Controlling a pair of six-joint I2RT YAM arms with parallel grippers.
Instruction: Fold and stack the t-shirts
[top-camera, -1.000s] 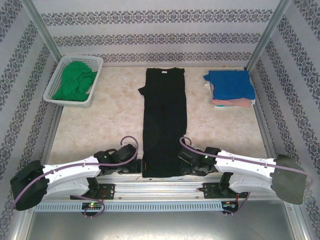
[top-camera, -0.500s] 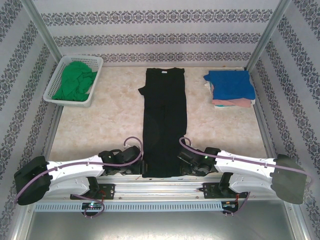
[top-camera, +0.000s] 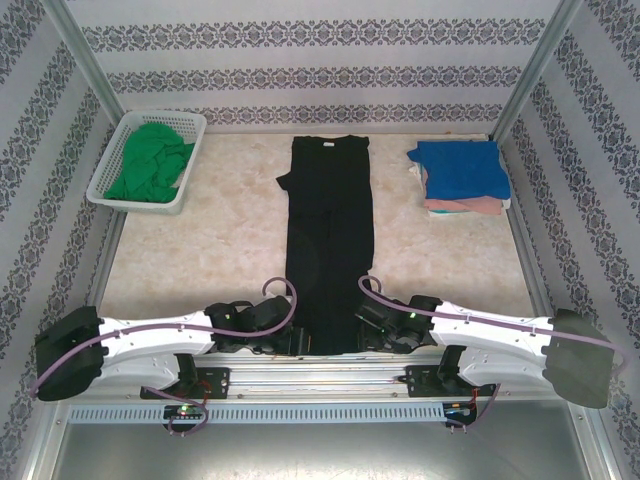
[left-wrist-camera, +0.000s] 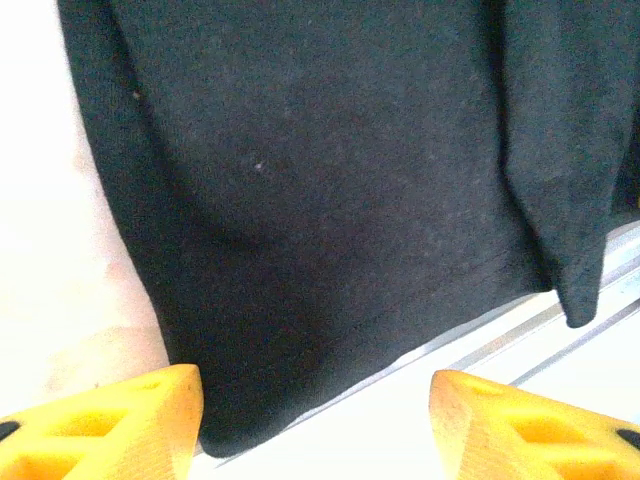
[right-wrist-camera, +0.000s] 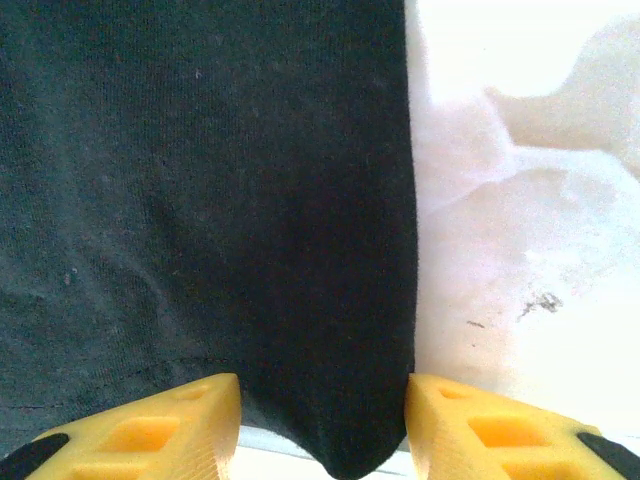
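A black t-shirt (top-camera: 330, 240) lies folded into a long narrow strip down the middle of the table, collar at the far end. My left gripper (top-camera: 292, 342) is at its near left corner; in the left wrist view the gripper (left-wrist-camera: 315, 430) is open, and the shirt's hem (left-wrist-camera: 330, 200) runs between the yellow fingers (left-wrist-camera: 110, 425). My right gripper (top-camera: 362, 335) is at the near right corner, also open (right-wrist-camera: 322, 430), its fingertips on either side of the cloth's corner (right-wrist-camera: 200, 200). A blue t-shirt (top-camera: 462, 168) tops a pink one (top-camera: 465, 206) at the far right. A green t-shirt (top-camera: 150, 165) lies in the basket.
The white lattice basket (top-camera: 108, 170) stands at the far left corner. A metal rail (top-camera: 320, 375) runs along the table's near edge just behind both grippers. Patterned walls and metal posts (top-camera: 530, 70) close in the table on three sides.
My left arm has slid right along the near edge until its gripper reached the black shirt's near left corner. The right arm and the shirt have barely moved.
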